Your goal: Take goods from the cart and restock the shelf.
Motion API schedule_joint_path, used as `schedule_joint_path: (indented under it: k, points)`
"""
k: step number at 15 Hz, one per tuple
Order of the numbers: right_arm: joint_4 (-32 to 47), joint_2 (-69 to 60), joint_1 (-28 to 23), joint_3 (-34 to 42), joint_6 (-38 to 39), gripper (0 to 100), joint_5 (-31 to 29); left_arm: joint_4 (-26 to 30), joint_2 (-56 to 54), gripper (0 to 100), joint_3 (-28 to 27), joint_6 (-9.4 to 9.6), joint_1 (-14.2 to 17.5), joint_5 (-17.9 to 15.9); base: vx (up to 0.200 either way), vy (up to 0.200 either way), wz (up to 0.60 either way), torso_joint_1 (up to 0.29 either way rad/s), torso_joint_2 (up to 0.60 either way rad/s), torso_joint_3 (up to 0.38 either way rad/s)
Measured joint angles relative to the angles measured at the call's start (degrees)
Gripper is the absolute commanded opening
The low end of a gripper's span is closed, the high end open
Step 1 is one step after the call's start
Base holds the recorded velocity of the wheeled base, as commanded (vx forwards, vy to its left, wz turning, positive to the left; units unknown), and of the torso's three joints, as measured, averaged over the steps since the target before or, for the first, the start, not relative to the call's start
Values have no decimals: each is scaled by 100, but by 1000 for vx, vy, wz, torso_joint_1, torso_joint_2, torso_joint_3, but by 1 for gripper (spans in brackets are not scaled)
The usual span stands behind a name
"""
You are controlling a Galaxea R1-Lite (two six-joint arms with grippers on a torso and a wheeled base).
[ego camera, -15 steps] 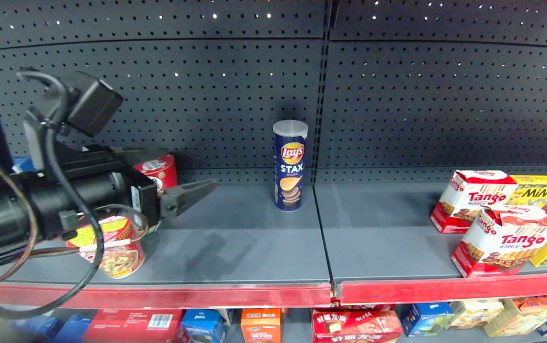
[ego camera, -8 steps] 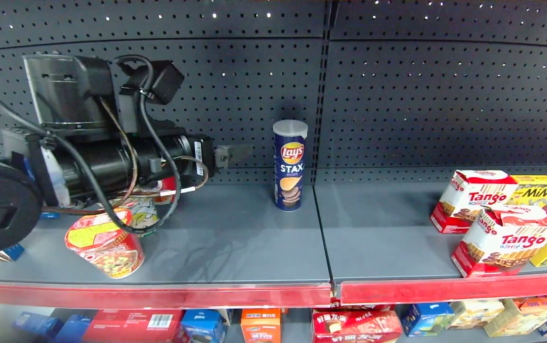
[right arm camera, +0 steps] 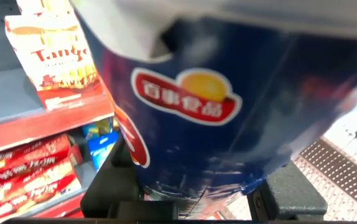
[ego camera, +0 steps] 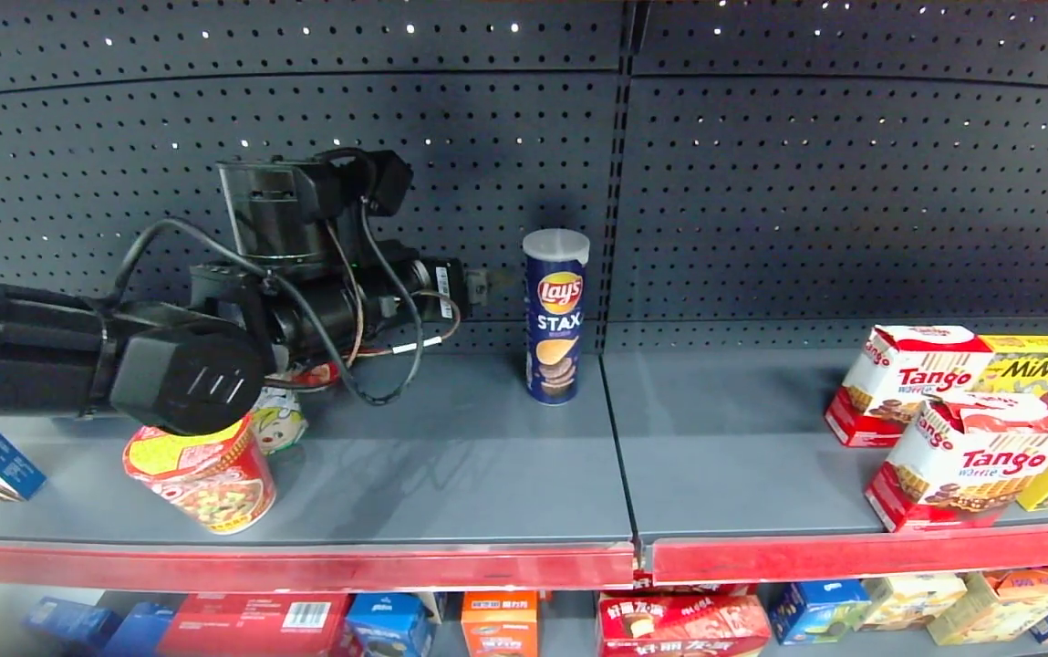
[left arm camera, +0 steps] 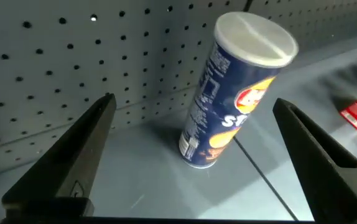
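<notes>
At shelf [ego camera: 451, 474] back, left end effector [left arm camera: 194, 104] spread — beside chips can [ego camera: 556, 315].

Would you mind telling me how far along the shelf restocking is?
Done: one dark blue crisp tube stands upright on the grey shelf. In hand: the right gripper is shut on a blue glossy package; the open left gripper points at the tube without touching it. Left: setting that package on the shelf.

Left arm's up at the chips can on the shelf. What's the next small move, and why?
Probably ease the left gripper forward a little. Its fingers are open, and the upright chips can stands framed between them but farther ahead, untouched. The head view puts the gripper just beside the can, short of it.
</notes>
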Motion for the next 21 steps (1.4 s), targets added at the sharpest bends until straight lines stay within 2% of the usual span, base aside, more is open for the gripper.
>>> schedule_joint_path:
  k: [3, 11, 21]
  points:
    - [-185, 63, -7, 122, -40, 0, 0, -48, 311, 100, -122, 2, -55, -24, 0, 0, 0, 0, 0, 0]
    - [-486, 330, -2, 276, -71, 0, -46, -107, 1034, 100, -681, 18, -444, -38, 0, 0, 0, 0, 0, 0]
    - [-475, 323, -16, 362, -187, 0, -33, -79, 1841, 100, -1542, -9, -421, 13, 0, 0, 0, 0, 0, 0]
